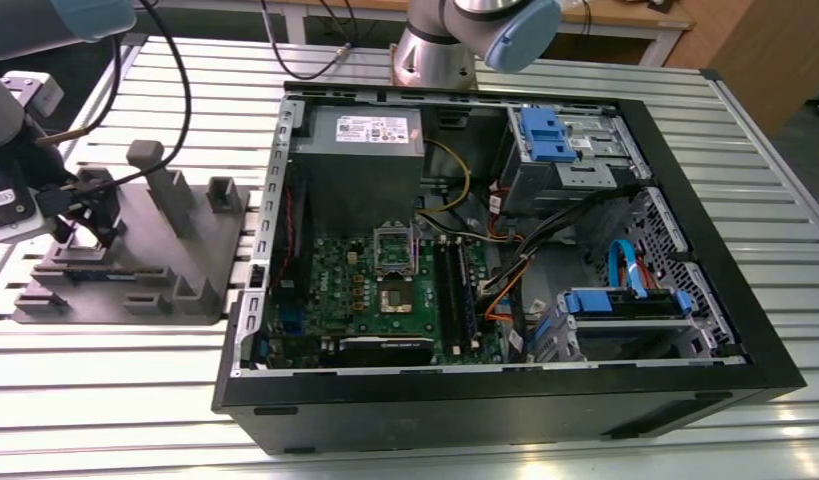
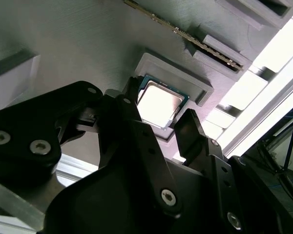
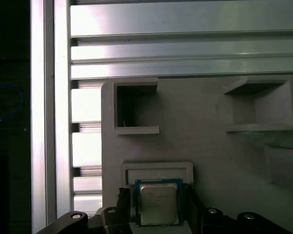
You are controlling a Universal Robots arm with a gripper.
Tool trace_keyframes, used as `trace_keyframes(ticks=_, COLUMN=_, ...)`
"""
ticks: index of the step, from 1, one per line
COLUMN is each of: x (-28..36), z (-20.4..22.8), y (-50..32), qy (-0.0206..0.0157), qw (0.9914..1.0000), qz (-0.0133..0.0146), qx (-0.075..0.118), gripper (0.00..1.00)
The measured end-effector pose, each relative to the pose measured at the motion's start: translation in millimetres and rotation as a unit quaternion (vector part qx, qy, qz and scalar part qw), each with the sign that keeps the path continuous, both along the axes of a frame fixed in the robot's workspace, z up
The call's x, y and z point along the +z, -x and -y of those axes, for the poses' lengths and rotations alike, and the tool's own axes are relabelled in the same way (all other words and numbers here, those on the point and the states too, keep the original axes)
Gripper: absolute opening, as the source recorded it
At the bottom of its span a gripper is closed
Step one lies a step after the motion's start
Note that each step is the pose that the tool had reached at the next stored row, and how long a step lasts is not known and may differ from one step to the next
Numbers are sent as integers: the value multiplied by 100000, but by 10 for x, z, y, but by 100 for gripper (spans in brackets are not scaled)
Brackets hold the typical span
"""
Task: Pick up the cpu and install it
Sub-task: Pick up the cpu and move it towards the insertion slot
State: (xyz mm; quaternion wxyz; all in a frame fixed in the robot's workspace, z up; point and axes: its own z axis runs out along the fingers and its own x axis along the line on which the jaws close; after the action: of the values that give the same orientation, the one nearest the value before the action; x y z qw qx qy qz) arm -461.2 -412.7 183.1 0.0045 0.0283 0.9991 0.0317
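Note:
The cpu, a small square chip with a silvery top and blue rim, lies flat in a shallow raised pocket of the grey fixture. In the second wrist view the cpu shines bright between the dark fingers. My gripper is low over it and open, with one black finger on each side of the chip and a narrow gap to its edges. In the exterior view the gripper hangs over the fixture at that view's left, outside the computer case.
An open computer case lies at the exterior view's right, with the green motherboard, its open socket and a grey power supply. The fixture carries upright posts and open slots. Slatted aluminium table all round.

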Motion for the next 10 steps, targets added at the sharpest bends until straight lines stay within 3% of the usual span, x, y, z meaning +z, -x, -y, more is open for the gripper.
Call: trace_keyframes(ticks=10, x=-2, z=0, y=4, qy=0, qw=100000, qz=262, qx=3, gripper=56)
